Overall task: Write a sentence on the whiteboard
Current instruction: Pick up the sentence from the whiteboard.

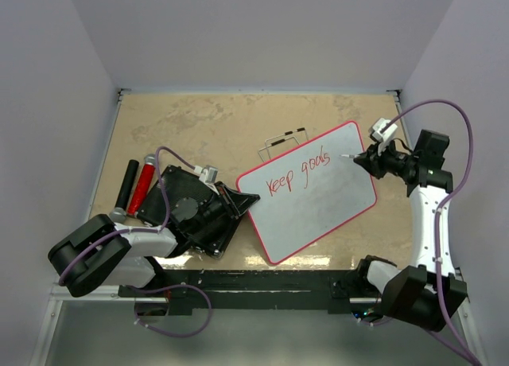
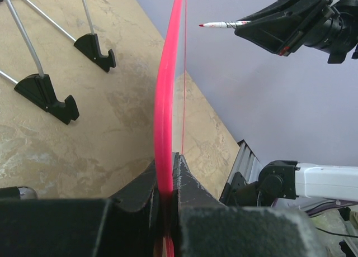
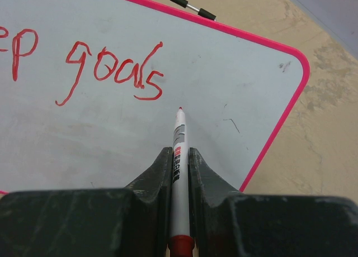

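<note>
Above a mottled beige tabletop (image 1: 199, 119) ringed by pale lilac walls (image 1: 254, 32), the left gripper (image 2: 166, 169) pinches the red-rimmed white whiteboard (image 1: 318, 207), the right gripper (image 3: 179, 155) a white red-tipped marker (image 3: 179, 131).

In the right wrist view the sentence (image 3: 112, 72) loses its first letters past the left edge. The left wrist view meets the whiteboard (image 2: 165, 100) edge-on, its face unreadable. The rear of the marker (image 3: 179, 128) hides inside the right end effector (image 3: 179, 154).

The whiteboard (image 1: 306, 192) is held mid-frame above the desk (image 1: 199, 119), the left jaws gripping its left edge. A wire stand (image 1: 278, 142) is sitting just above it in the frame, two cylinders (image 1: 127, 183) lying far left. The marker (image 3: 179, 142) is hovering right of the sentence (image 1: 316, 157).
</note>
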Robot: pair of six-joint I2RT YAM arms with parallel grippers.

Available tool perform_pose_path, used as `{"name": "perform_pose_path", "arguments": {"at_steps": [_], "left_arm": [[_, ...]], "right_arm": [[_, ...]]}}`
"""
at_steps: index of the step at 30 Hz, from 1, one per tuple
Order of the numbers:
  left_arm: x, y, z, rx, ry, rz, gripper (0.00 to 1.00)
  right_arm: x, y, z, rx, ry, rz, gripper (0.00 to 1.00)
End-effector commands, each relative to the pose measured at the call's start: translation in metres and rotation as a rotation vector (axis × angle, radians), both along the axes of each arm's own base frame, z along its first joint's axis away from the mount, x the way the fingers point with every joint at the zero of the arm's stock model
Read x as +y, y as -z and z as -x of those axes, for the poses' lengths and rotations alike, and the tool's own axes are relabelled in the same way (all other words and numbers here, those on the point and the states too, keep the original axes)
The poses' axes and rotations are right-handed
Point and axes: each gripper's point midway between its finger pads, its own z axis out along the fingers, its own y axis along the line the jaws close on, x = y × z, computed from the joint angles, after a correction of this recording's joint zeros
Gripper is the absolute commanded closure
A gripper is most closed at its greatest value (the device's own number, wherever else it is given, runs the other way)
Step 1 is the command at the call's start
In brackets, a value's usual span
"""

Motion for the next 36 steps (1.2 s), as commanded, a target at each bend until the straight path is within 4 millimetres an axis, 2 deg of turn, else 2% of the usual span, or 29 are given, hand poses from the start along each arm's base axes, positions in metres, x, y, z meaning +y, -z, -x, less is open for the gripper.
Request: {"name": "perform_pose_path", "arguments": {"at_steps": [1, 3, 9, 18, 26, 30, 36], "left_arm": [[-0.005, 0.001, 0.008, -0.070, 0.058, -0.053, 1.00], [-0.005, 0.001, 0.008, -0.071, 0.057, -0.054, 1.00], [-0.007, 0.001, 0.008, -0.073, 0.064, -0.055, 1.00], [-0.008, 0.001, 0.008, -0.072, 0.066, -0.056, 1.00], [-0.007, 0.003, 0.007, -0.069, 0.063, -0.059, 1.00], [-0.008, 0.002, 0.008, -0.070, 0.067, -0.058, 1.00], [-0.009, 0.001, 0.007, -0.073, 0.069, -0.056, 1.00]], "right_arm": [[0.004, -0.005, -0.005, -0.025, -0.058, -0.014, 1.00], [0.003, -0.002, -0.008, -0.016, -0.071, -0.010, 1.00], [0.004, -0.008, -0.013, -0.037, -0.063, -0.026, 1.00], [0.016, -0.025, -0.022, -0.083, -0.068, -0.072, 1.00], [0.011, -0.038, -0.041, -0.137, 0.032, -0.094, 1.00], [0.006, -0.031, -0.046, -0.123, 0.068, -0.073, 1.00], [0.008, -0.018, -0.046, -0.079, 0.058, -0.063, 1.00]]}}
